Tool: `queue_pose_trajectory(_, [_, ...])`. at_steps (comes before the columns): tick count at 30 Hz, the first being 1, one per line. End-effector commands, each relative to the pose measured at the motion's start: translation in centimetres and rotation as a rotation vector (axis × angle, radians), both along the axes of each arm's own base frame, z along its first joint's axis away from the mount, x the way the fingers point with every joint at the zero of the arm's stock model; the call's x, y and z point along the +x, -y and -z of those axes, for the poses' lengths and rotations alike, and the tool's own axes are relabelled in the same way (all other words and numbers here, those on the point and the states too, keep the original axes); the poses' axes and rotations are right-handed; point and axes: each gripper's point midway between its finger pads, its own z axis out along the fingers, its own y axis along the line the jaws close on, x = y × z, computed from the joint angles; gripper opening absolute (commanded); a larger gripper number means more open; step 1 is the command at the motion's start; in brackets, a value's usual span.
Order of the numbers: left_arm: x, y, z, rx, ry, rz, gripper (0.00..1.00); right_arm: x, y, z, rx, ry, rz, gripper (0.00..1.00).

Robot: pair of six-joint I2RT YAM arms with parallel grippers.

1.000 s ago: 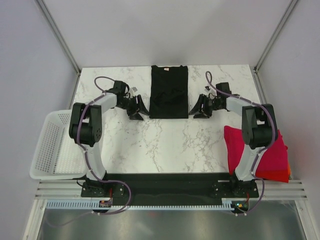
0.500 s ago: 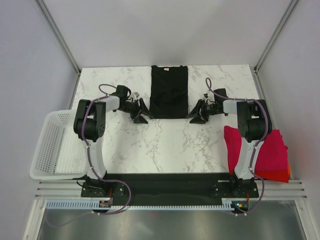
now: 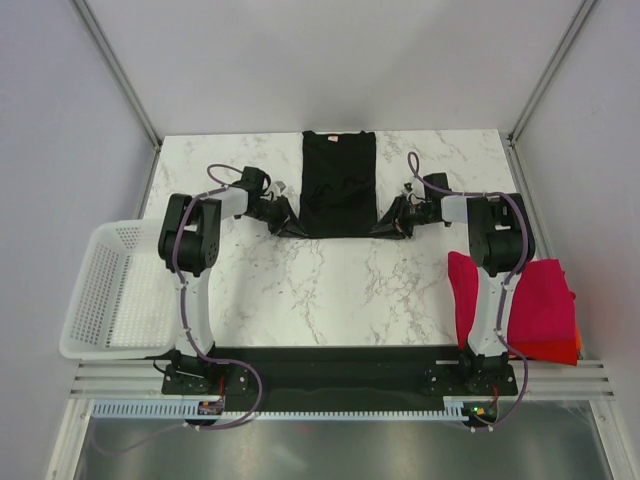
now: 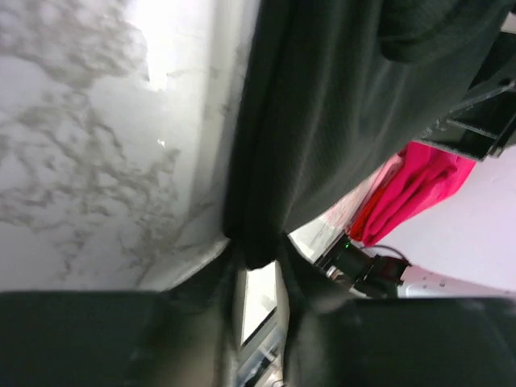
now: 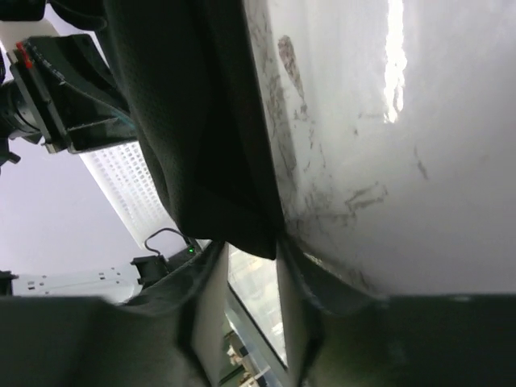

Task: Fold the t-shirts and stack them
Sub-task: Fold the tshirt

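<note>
Black t-shirt (image 3: 338,185): lies flat at the far middle of the marble tabletop (image 3: 330,290), collar toward the far edge, sides already turned in so that it forms a narrow upright strip; hem nearest the arms

Left claw (image 3: 285,222): low at the near-left corner of the strip; the wrist view shows a tuck of black cloth pinched between its fingers, so it reads as clenched on the black t-shirt

Right claw (image 3: 388,227): mirrored at the near-right corner, likewise grasping a fold of the hem corner against the tabletop

Reason for the hold, as a judgement: both hem corners are taken at once so the near edge can be lifted level and carried toward the collar, halving the strip without skewing it

Magenta-red t-shirt (image 3: 540,305): folded, at the right edge beside the right arm's base, resting on an orange-red t-shirt (image 3: 565,352) of which only a sliver shows; likely the stack awaiting the black one

White mesh basket (image 3: 110,290): hangs off the left edge, well apart from the work
</note>
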Motion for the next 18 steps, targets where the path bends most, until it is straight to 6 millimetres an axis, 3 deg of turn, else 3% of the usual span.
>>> queue_pose_trajectory(1, [0.7, 0.0, 0.5, 0.037, 0.023, -0.011, 0.18, 1.0, -0.4, 1.4, -0.038, 0.028, -0.001, 0.33])
queue_pose_trajectory(2, [0.6, 0.0, 0.3, 0.040, 0.026, -0.014, 0.13, 1.1, -0.7, 1.1, -0.028, 0.039, -0.010, 0.26])
queue_pose_trajectory(3, [0.6, 0.0, 0.1, 0.041, 0.029, -0.015, 0.06, 1.1, -0.7, 0.7, -0.020, 0.048, -0.012, 0.12])
queue_pose_trajectory(5, [0.2, 0.0, -1.0, 0.027, 0.048, -0.004, 0.02, 1.0, -0.8, 0.0, -0.016, 0.063, -0.016, 0.00])
queue_pose_trajectory(11, [-1.0, 0.1, -5.3, 0.003, 0.116, 0.014, 0.02, -1.7, -0.6, -3.4, 0.029, 0.069, -0.020, 0.00])
queue_pose_trajectory(18, [-3.9, -0.3, -8.1, 0.009, 0.126, 0.023, 0.02, -6.8, 0.2, -6.6, 0.046, 0.063, -0.020, 0.00])
